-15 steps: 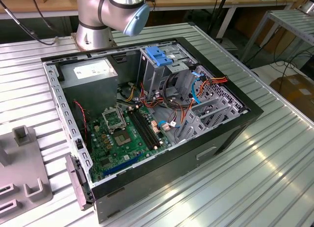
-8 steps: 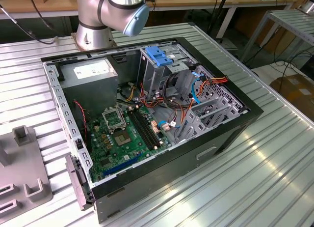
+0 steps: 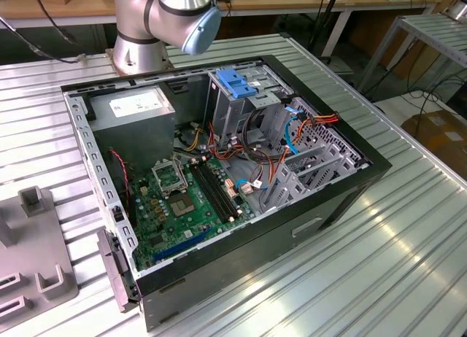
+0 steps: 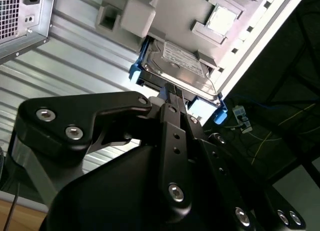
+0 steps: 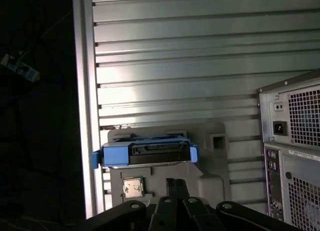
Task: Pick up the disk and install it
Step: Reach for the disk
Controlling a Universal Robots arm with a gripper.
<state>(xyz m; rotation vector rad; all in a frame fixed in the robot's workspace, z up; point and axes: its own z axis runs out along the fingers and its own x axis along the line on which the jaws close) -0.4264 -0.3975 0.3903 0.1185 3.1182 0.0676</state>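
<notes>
Jaws: seen closed together, nothing held between them. The gripper [image 5: 175, 182] is poised just short of the disk [image 5: 150, 153], apart from it; in the second wrist view its tip [image 4: 167, 93] is lined up with the near edge of the disk [image 4: 180, 61].

Disk: standing upright, label facing sideways, in its blue frame on a grey holder [image 5: 215, 176], near the edge of the slatted table [image 5: 175, 66] and beside the back of the computer case [image 5: 295, 141].

Step judged: approach for pick-up; nothing lifted or installed yet.

Grasp requirement (judgement): jaws to be opened and centred on the disk's edge, clear of the holder.

Exterior view: case [image 3: 95, 169] lying open, drive cage [image 3: 237, 82] in place.
</notes>
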